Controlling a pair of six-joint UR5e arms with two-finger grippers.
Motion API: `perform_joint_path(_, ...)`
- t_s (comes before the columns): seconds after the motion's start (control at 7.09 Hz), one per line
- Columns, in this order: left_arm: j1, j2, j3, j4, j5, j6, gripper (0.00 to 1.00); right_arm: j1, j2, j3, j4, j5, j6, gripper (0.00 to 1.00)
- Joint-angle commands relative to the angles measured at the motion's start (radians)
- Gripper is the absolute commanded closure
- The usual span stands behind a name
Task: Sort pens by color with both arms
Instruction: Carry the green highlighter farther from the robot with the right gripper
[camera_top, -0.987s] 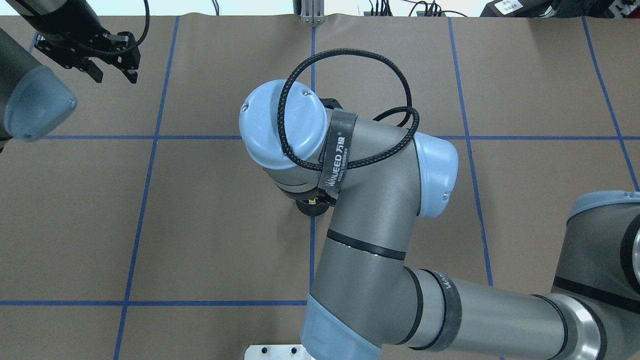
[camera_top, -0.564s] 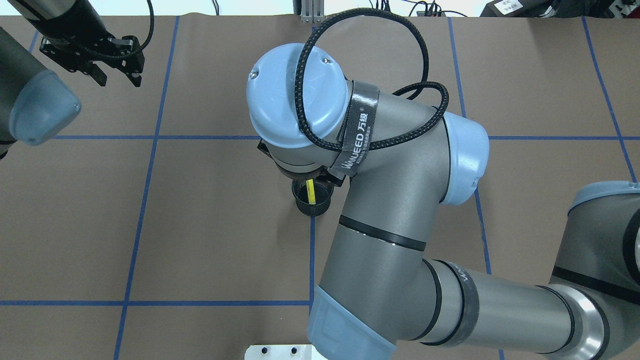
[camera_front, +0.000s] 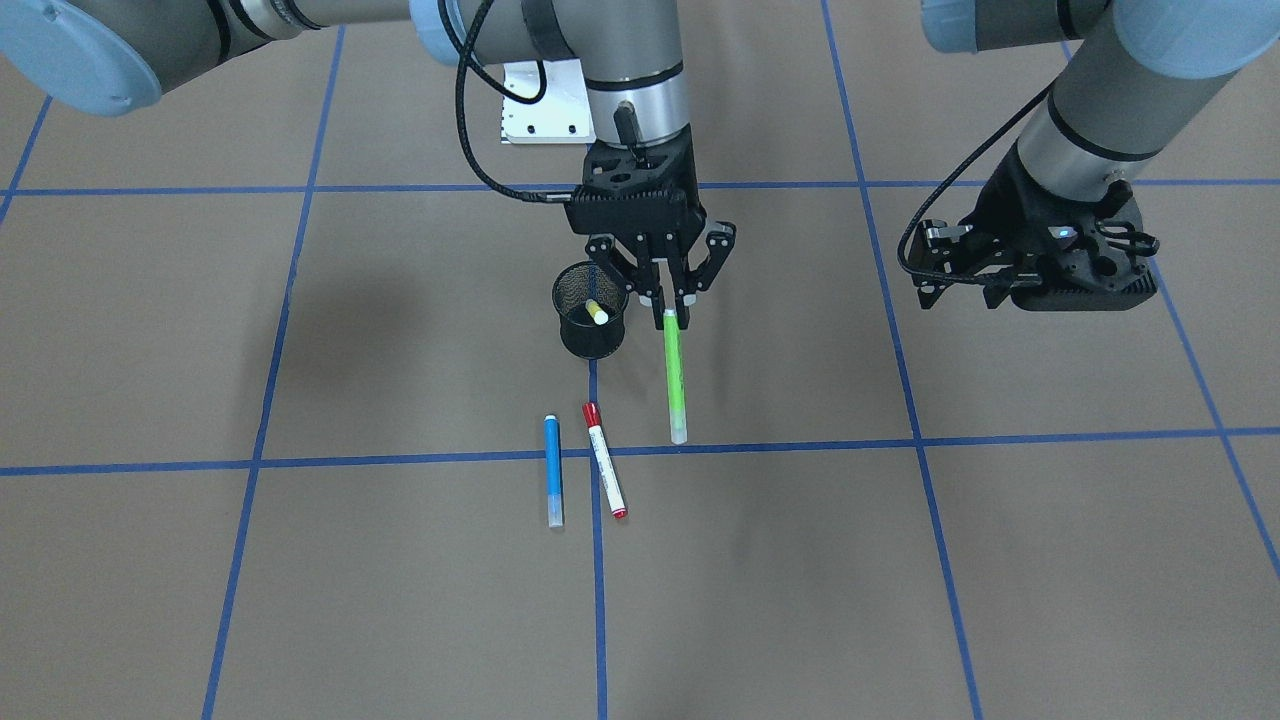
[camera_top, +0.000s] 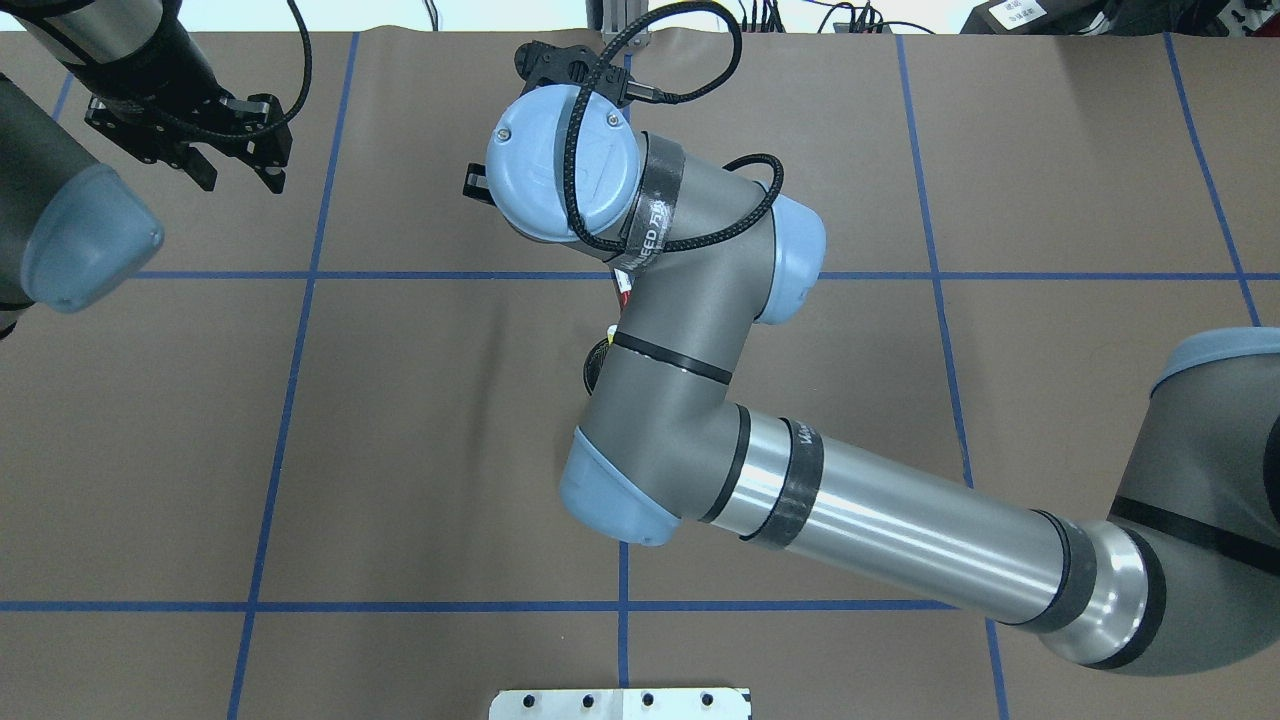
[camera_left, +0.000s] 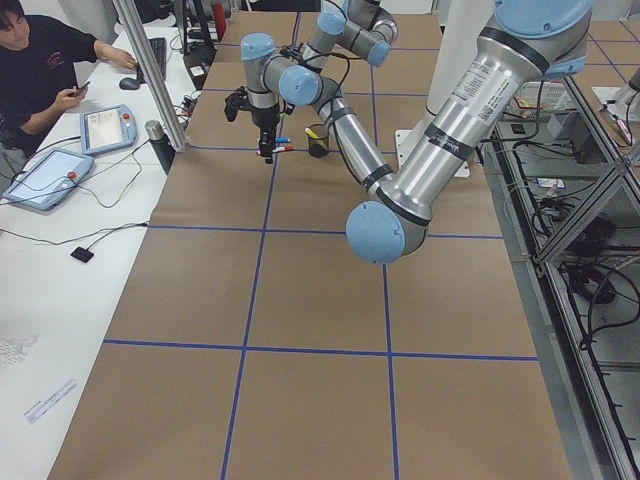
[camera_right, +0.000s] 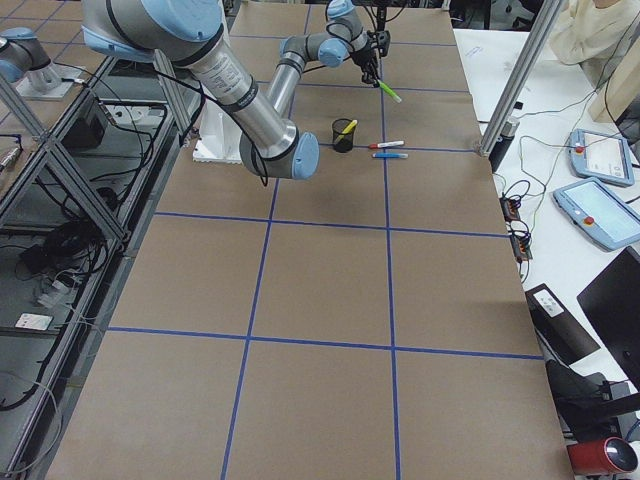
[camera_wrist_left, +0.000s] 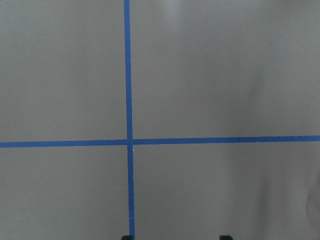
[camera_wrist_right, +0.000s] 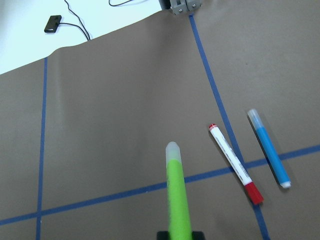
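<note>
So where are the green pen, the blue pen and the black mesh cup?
Bright green marker pen (camera_front: 674, 378): front-facing view, mid-barrel.
Slim blue marker pen (camera_front: 552, 468): front-facing view, mid-barrel.
Round black mesh cup (camera_front: 592, 340): front-facing view, outer wall.

Brown table sheet (camera_top: 420, 450) gridded with blue tape (camera_top: 289, 400) — a white desk (camera_left: 40, 300) alongside holds two tablets (camera_left: 45, 180).

- table cover (camera_front: 900, 580): matt brown, smooth, paper-like sheet.
- arms (camera_top: 900, 520): satin grey metal tubes, one polished silver section, smooth light-blue plastic caps.
- cup (camera_front: 590, 335): black wire mesh.
- green pen (camera_front: 675, 380): smooth plastic, frosted clear cap.
- cable (camera_front: 461, 90): braided black sleeve.
</note>
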Motion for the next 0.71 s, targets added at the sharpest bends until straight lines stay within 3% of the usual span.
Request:
perform_joint_path(0.0, 0.000, 0.016, -0.011, -0.001, 0.000, 0.002, 0.34, 0.015, 0.041, -0.117, 0.034, -0.015, -0.043, 1.00)
perform_joint_path(0.14, 0.000, 0.016, -0.011, -0.003, 0.000, 0.002, 0.34, 0.013, 0.068, -0.228, 0.128, -0.029, -0.049, 1.00)
perform_joint_path(0.28, 0.000, 0.016, -0.011, -0.001, 0.000, 0.002, 0.34, 0.012, 0.069, -0.270, 0.167, -0.031, -0.063, 1.00)
perform_joint_path(0.56, 0.000, 0.016, -0.010, -0.001, 0.000, 0.002, 0.34, -0.005, 0.040, -0.265, 0.167, -0.023, -0.109, 1.00)
